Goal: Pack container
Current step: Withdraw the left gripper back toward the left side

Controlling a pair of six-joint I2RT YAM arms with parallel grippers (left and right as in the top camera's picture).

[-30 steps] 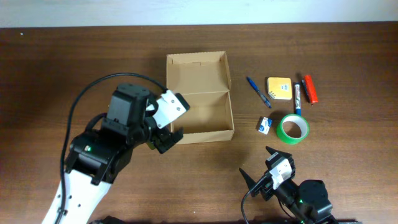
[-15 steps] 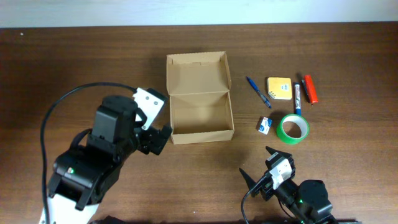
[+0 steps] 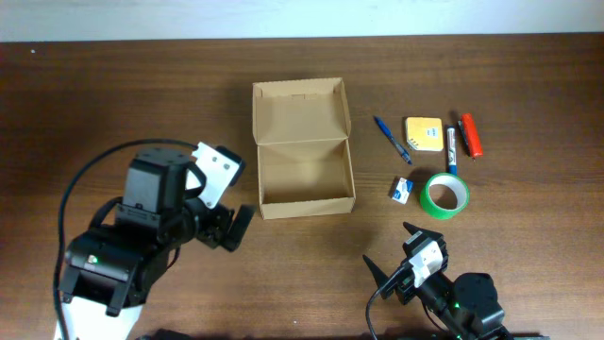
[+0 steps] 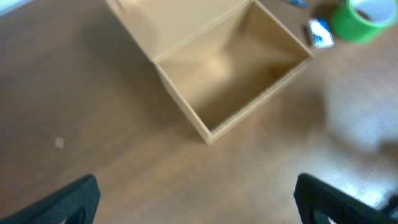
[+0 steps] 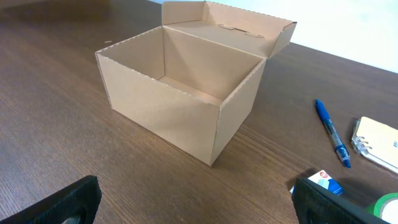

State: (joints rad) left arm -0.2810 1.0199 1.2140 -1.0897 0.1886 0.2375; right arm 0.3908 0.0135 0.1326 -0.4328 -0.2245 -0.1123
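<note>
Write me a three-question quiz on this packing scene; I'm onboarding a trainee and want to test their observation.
1. True or false: the container already holds an item.
2. Which thing lies nearest the green tape roll? A) small blue-and-white box B) red marker C) yellow notepad
3. Fill in: the left gripper and the right gripper are both ____.

Key: 1 false, it is open and empty; 2 A; 3 open.
</note>
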